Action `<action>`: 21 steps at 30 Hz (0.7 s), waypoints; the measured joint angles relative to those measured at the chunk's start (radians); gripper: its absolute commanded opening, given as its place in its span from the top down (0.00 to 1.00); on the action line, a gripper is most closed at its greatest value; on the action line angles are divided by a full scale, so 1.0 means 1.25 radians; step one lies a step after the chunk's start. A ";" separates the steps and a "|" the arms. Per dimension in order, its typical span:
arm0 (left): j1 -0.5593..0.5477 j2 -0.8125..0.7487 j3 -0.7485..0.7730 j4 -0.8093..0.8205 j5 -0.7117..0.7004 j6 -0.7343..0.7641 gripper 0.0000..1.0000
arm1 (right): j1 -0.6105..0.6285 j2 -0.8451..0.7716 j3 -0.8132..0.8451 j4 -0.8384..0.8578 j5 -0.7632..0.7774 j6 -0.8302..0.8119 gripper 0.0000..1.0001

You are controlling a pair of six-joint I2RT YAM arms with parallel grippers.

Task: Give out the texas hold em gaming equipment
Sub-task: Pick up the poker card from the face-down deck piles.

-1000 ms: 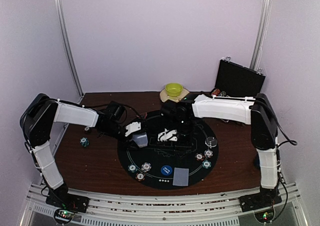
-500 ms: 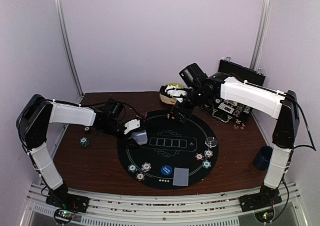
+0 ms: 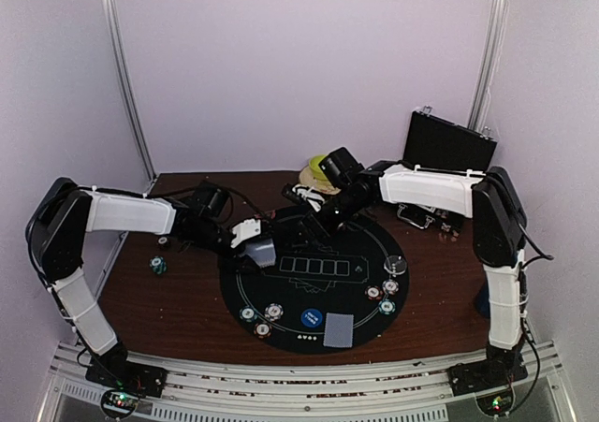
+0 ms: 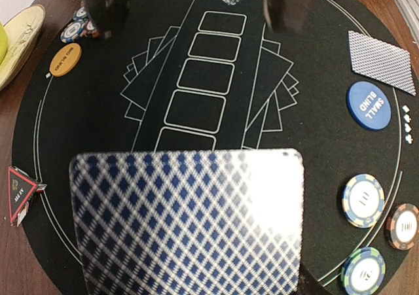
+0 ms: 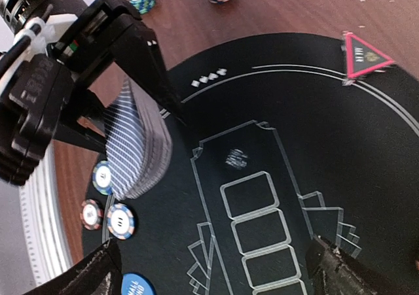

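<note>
- The deck of grey-blue-backed playing cards (image 5: 139, 156) hangs over the left edge of the round black mat (image 3: 281, 289), left of centre in the overhead view. It is clamped between the fingers of the left pincer (image 3: 251, 242), whose jaws are partly closed on the stack.
- A single card (image 3: 339, 329) lies face down at the bottom of the mat, just beside the blue Small Blind disc (image 3: 312, 318).
- Striped poker chips (image 3: 273, 312) sit in small groups at the mat's lower left and lower right.
- In the left wrist view an orange disc (image 4: 65, 59) lies upper left, and the red triangle marker (image 4: 18, 191) sits on the mat's rim at lower left.
- The right pincer (image 5: 213, 252) hovers over the upper part of the mat, near the deck but not touching it. Its jaws are spread fully apart and hold nothing.
- The step in hand looks like dealing: chips and discs are laid out, and only one card is down.
- The next move probably calls for the right pincer to reach the deck and pinch the top card alone. It would then slide that card free and lay it at a place on the mat, while the left pincer holds the stack steady.
</note>
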 measured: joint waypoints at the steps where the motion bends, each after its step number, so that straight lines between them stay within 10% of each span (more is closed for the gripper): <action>1: 0.000 0.000 0.000 -0.001 0.000 0.000 0.44 | 0.001 0.013 0.009 0.000 -0.016 0.007 0.00; 21: -0.007 -0.002 0.000 0.000 -0.004 -0.001 0.44 | 0.016 0.149 0.118 0.045 -0.221 0.155 0.01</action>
